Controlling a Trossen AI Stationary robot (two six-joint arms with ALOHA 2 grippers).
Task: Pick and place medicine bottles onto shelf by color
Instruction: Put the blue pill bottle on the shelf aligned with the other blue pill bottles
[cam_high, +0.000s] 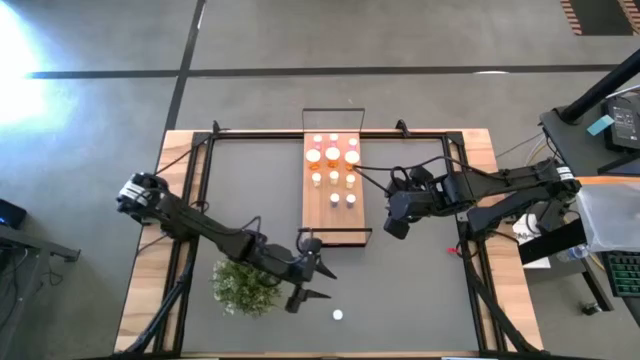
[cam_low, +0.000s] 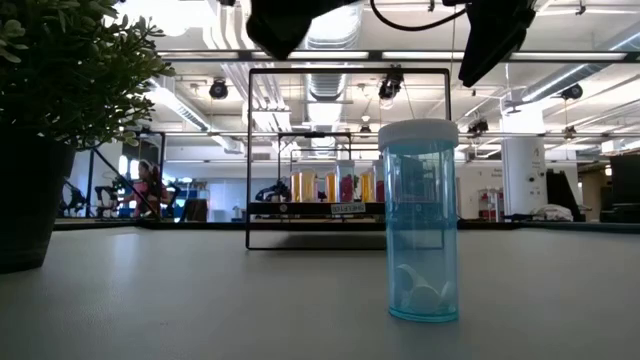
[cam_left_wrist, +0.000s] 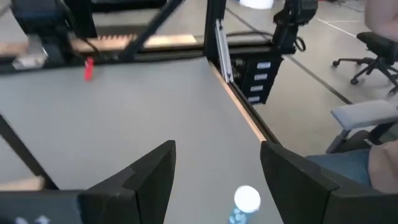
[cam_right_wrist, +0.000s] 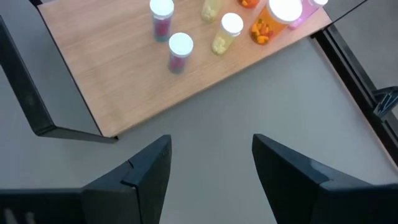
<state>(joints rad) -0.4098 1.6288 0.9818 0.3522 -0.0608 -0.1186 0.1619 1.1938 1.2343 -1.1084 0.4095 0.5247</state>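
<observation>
On my far left sits the plant (cam_high: 245, 287), at the near-left part of the surface (cam_high: 400, 290). My left gripper (cam_high: 312, 283) hangs just beside it, fingers partly open with nothing between them. In the left wrist view the two dark fingers (cam_left_wrist: 146, 177) frame a lone bottle (cam_left_wrist: 245, 203) with a white cap and blue body – it stands upright on the mat, past the fingertips and not touched. From above, that same bottle shows only as a white cap near the front edge, well apart from the shelf. In the low view it is clear blue, with a few white tablets at its bottom.

Moving to the middle, the shelf (cam_high: 335, 215) lies lengthwise on the mat, a light wooden board with thin black wire frames at both ends. The other bottles (cam_high: 333, 155) are grouped on its far part – orange ones, pale yellow ones, pink ones, all upright with white caps. The near third of the board is bare.

To the right, my right gripper (cam_high: 392, 222) hovers just beside the shelf's near right corner. Its fingers (cam_right_wrist: 140, 180) are parted and hold nothing; the right wrist view looks past them to the board and two pink bottles (cam_right_wrist: 171, 34) nearest it.
</observation>
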